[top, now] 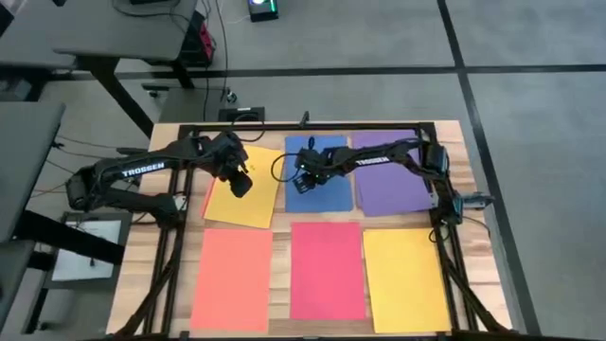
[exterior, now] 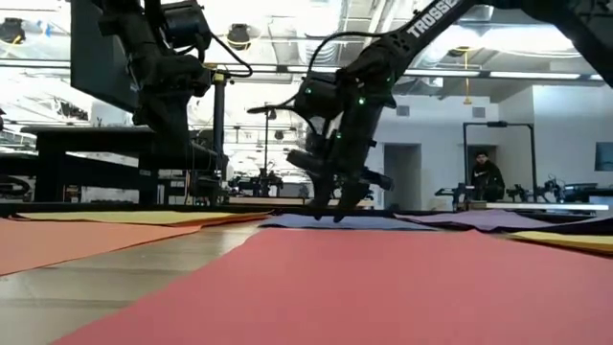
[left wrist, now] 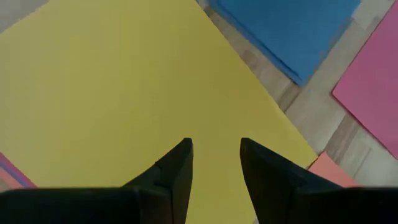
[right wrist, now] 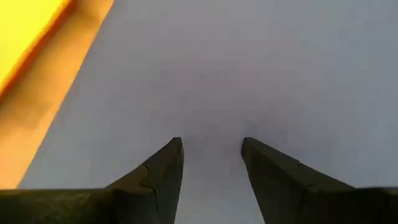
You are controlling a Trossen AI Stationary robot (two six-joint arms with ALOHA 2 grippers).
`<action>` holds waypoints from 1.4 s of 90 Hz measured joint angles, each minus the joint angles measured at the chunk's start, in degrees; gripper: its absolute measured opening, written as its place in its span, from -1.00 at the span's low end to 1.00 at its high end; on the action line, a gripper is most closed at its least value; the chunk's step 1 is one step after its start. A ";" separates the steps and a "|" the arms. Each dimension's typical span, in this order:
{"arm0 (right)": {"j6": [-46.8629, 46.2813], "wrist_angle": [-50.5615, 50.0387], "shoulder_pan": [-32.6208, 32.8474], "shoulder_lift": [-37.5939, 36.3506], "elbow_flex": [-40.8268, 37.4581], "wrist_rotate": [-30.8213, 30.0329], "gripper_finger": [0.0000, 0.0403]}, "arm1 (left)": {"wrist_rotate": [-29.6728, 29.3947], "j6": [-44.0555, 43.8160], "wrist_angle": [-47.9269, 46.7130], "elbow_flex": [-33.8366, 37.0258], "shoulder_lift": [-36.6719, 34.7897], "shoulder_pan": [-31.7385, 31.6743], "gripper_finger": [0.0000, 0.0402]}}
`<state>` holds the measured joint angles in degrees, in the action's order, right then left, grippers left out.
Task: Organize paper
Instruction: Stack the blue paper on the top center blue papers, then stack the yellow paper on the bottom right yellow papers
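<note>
Six sheets of paper lie flat on the wooden table. In the far row are a tilted yellow sheet, a blue sheet and a purple sheet. In the near row are a salmon-orange sheet, a pink-red sheet and a second yellow sheet. My left gripper hangs open above the tilted yellow sheet. That sheet lies over a pink-red sheet's edge. My right gripper is open and stands low over the blue sheet, fingers pointing down. My right gripper's open fingertips come down from above to the blue sheet's left part, close to its surface. Whether they touch the paper, I cannot tell. The sheet lies flat on the table.
A black frame runs along the table's far edge and down both sides. Bare wood shows between the two rows and at the table's left edge. Beyond the table, a person sits far off in the room.
</note>
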<state>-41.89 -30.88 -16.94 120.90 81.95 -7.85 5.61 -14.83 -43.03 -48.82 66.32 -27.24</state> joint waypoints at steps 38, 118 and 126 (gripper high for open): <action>3.22 -1.41 0.25 -9.42 2.91 6.21 -0.20 | 0.00 0.90 -0.96 -1.07 -0.01 0.00 -0.41; -27.30 26.53 9.96 4.01 2.93 12.93 -0.13 | 3.10 4.11 6.41 10.58 0.44 0.22 -0.41; -27.96 26.01 9.90 4.09 2.84 13.00 -0.13 | 3.09 -0.35 7.74 10.58 0.49 0.22 -0.41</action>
<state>-69.84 -4.87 -7.05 124.99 84.79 5.14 8.70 -15.18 -35.29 -38.24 66.82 -27.03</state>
